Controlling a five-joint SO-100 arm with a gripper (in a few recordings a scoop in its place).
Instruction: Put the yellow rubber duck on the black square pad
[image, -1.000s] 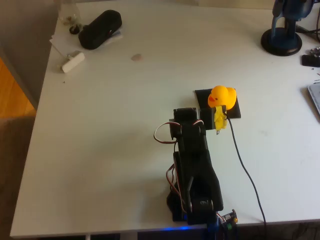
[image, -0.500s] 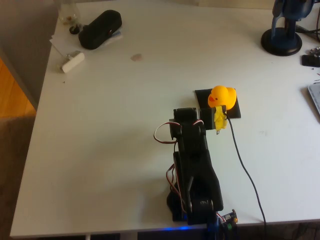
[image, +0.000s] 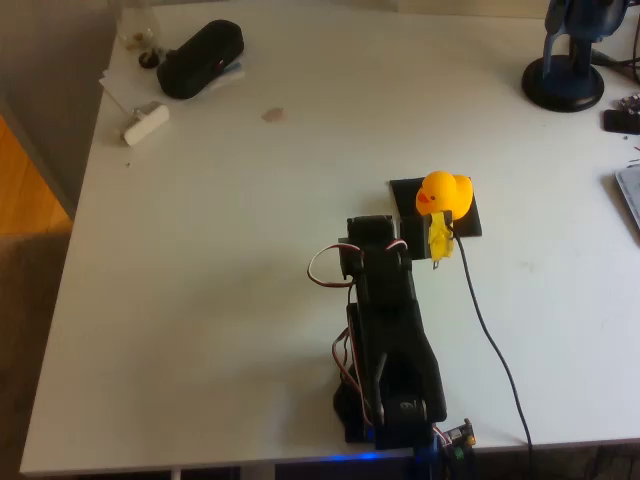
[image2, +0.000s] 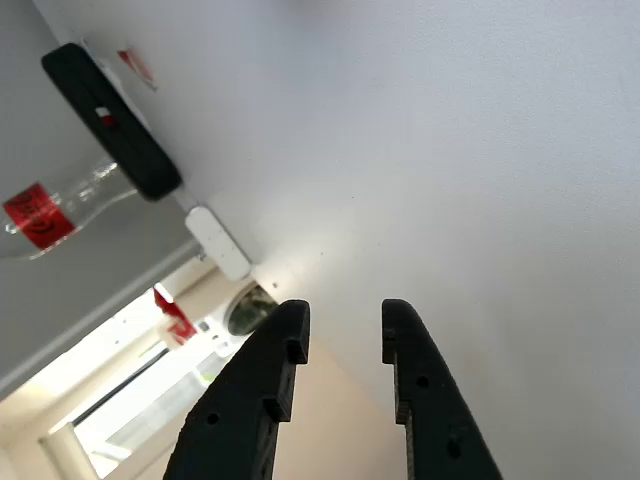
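In the wrist view the claw (image2: 340, 318) stood slightly parted with bare table between its fingers, grasping nothing. From overhead, its yellow-taped camera (image: 440, 243) sat at the near edge of the black square pad (image: 408, 192), beside the yellow rubber duck (image: 443, 191) resting on that pad. Wide open white table (image: 230, 280) spread to the left; a cable (image: 490, 340) ran nearward on the right.

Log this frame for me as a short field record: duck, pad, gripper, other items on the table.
duck: yellow rubber duck upright on the black square pad
pad: flat on the white table, right of centre in the overhead view
gripper: gripper nearly shut, nothing between its fingers; yellow-taped camera just below the duck in the overhead view
other items: black oblong case and small white block at far left corner; blue stand at far right
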